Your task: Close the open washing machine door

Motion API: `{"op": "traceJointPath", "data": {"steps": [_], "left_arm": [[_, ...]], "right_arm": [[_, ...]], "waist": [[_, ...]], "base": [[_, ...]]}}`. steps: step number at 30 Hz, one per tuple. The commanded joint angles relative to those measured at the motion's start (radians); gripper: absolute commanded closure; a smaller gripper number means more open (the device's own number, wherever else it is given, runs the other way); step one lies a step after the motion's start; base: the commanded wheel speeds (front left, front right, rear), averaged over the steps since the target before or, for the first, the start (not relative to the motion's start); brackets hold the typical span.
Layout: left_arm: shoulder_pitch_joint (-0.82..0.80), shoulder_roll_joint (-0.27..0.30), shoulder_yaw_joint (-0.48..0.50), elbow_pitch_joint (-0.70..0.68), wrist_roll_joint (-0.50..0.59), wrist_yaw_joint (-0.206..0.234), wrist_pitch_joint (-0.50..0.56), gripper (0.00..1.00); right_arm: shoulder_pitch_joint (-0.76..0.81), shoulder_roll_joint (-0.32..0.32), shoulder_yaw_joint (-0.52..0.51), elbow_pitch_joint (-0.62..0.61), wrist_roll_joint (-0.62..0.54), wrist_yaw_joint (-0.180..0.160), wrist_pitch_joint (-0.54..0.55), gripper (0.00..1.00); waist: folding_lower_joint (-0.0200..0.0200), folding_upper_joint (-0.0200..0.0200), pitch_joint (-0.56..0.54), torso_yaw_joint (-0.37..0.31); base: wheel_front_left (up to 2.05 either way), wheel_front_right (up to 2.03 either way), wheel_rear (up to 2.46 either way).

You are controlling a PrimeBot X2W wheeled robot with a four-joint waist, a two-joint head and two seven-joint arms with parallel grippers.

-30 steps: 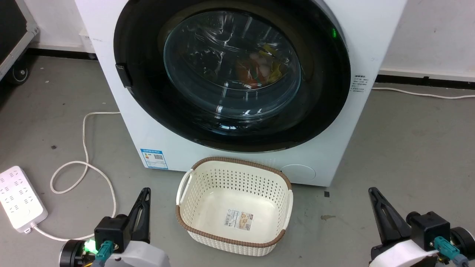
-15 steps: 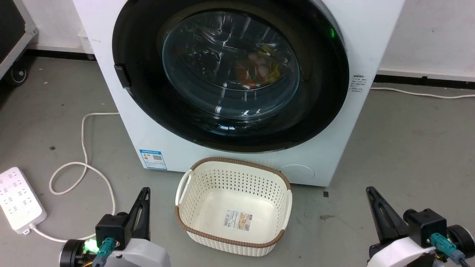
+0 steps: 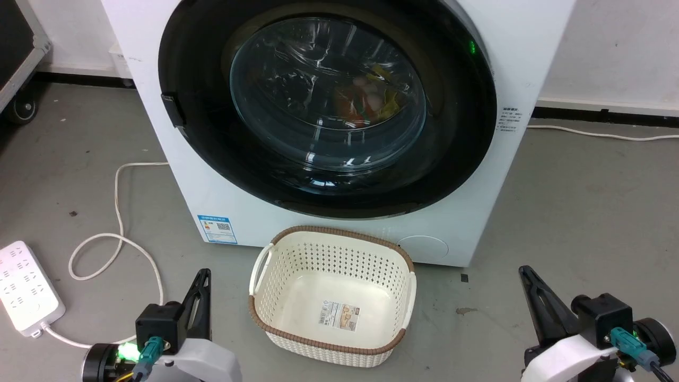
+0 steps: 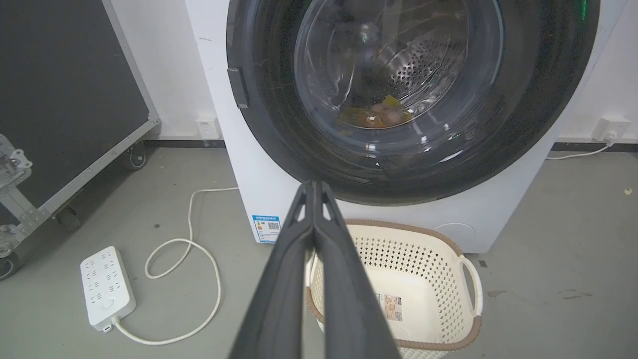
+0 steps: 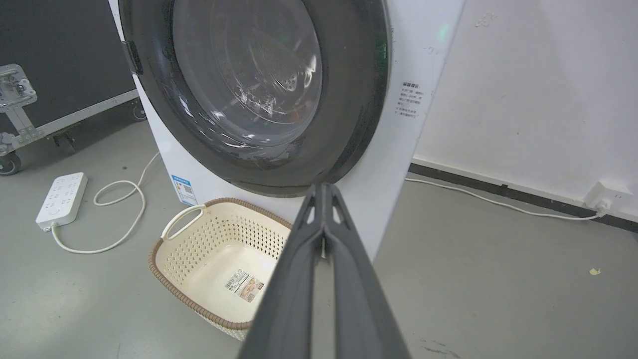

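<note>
Head view: door [image 3: 329,106] flush against washer [image 3: 530,48] front (judged latched); left gripper [image 3: 203,278] and right gripper [image 3: 526,276] clenched empty, parked low either side of basket [image 3: 331,231], well clear, nothing left to push

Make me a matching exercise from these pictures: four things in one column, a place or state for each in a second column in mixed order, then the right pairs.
Things
1. washing machine door
2. basket
3. power strip
4. left pincer

Places or states
A. on the floor to the robot's left, white cable attached
B. shut, holding nothing
C. closed, colourful items behind its glass
D. on the floor below the door, only a label inside

Pairs: 1-C, 2-D, 3-A, 4-B
</note>
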Motion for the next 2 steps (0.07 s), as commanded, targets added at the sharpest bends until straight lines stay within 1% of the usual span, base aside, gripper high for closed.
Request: {"op": "traceJointPath", "data": {"steps": [1, 2], "left_arm": [[-0.016, -0.007, 0.005, -0.005, 0.011, 0.004, 0.007, 1.00], [-0.016, -0.008, 0.006, -0.006, 0.013, 0.004, 0.009, 1.00]], "right_arm": [[-0.012, 0.005, 0.003, -0.007, 0.006, -0.001, 0.007, 1.00], [-0.012, 0.005, 0.004, -0.007, 0.006, -0.001, 0.009, 1.00]], "waist": [[0.0000, 0.0000, 0.000, 0.000], [0.0000, 0.0000, 0.000, -0.001]], "base": [[0.00, 0.00, 0.00], [0.00, 0.00, 0.00]]}}
